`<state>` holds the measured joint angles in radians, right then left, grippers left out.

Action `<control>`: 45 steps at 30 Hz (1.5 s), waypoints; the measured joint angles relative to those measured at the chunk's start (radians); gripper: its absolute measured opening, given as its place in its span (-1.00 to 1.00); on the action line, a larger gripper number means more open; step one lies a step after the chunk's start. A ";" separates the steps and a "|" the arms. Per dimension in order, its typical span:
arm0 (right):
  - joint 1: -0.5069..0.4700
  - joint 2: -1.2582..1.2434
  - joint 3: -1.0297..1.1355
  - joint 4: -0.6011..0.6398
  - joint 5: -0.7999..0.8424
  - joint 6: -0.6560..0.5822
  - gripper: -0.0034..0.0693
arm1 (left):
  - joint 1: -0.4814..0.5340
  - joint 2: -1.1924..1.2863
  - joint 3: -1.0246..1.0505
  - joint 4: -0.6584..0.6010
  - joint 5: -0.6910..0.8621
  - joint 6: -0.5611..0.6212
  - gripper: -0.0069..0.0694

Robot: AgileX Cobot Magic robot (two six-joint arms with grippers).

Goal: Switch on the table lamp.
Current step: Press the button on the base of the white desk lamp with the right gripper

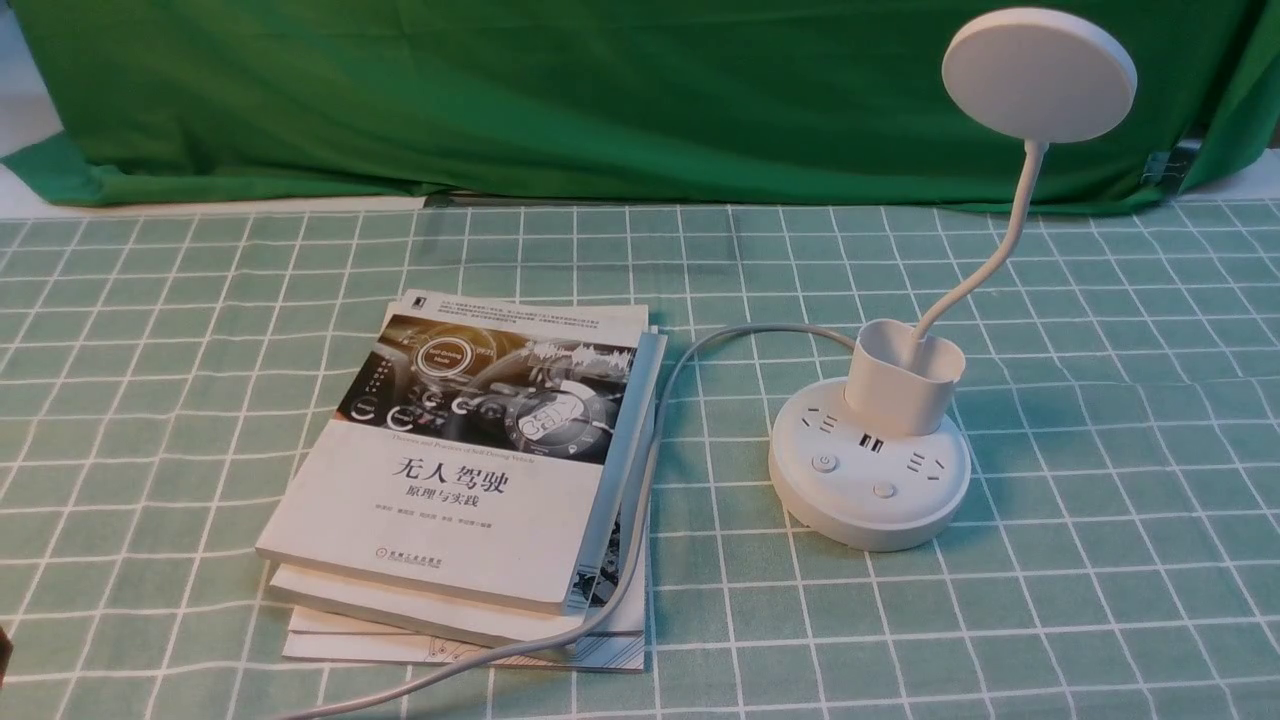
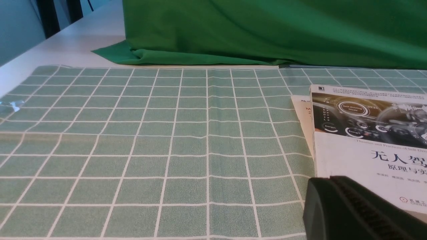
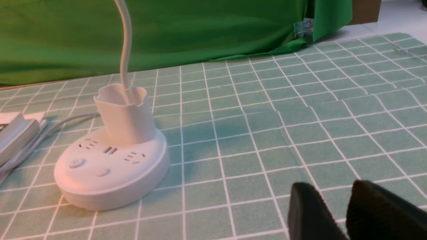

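Note:
The white table lamp [image 1: 868, 480] stands right of centre on the checked cloth. Its round disc head [image 1: 1038, 75] sits high on a thin bent neck [image 1: 1003, 245] that rises from a cup-shaped holder [image 1: 905, 375]. Two buttons [image 1: 823, 462] [image 1: 883, 489] sit on the near part of the puck base; no glow shows. In the right wrist view the lamp base [image 3: 110, 170] lies well away from my right gripper [image 3: 333, 190], which is open and empty above the cloth. My left gripper [image 2: 330, 180] is shut with nothing in it, hovering well short of the books. Neither gripper shows in the front view.
A stack of books [image 1: 470, 470] lies left of the lamp, topped by a white book [image 2: 367, 150] with Chinese title. The lamp's grey cable [image 1: 640, 500] runs over the books' right edge toward the front. Green drape [image 1: 600, 90] closes the back.

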<state>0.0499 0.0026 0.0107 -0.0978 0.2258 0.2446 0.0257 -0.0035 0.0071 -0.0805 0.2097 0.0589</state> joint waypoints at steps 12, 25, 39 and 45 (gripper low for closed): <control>0.000 0.000 0.000 0.000 0.000 0.000 -0.25 | 0.000 0.000 0.000 -0.002 0.003 0.000 -0.76; 0.000 0.000 0.000 0.000 0.000 0.102 -0.25 | 0.000 0.000 0.000 0.000 0.003 0.000 -0.76; 0.000 0.000 0.000 0.186 0.000 0.831 -0.25 | 0.000 0.000 0.000 0.000 0.003 0.000 -0.76; 0.000 0.000 0.000 0.186 -0.067 0.721 -0.26 | 0.000 0.000 0.000 0.000 0.003 0.000 -0.76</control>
<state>0.0499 0.0026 0.0107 0.0885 0.1589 0.9657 0.0257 -0.0035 0.0071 -0.0804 0.2130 0.0589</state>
